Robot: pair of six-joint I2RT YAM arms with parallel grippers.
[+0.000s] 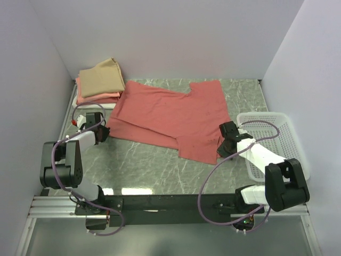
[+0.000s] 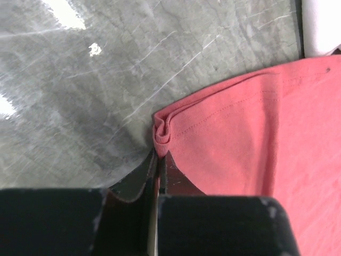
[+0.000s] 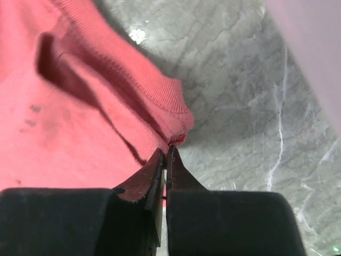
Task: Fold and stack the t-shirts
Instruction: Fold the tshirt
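Note:
A salmon-red t-shirt (image 1: 170,117) lies spread and partly folded across the middle of the table. My left gripper (image 1: 104,132) is shut on its near-left hem corner; the left wrist view shows the bunched hem (image 2: 162,133) pinched at the fingertips (image 2: 160,160). My right gripper (image 1: 222,145) is shut on the shirt's near-right edge; the right wrist view shows the ribbed edge (image 3: 173,125) caught at the fingertips (image 3: 166,154). A stack of folded shirts sits at the back left, with a tan one (image 1: 104,76) on top and a salmon-pink one (image 1: 90,97) beneath.
A white perforated basket (image 1: 272,140) stands at the right side, close to the right arm. White walls close in the table at the back, left and right. Bare marble table (image 1: 160,165) lies in front of the shirt.

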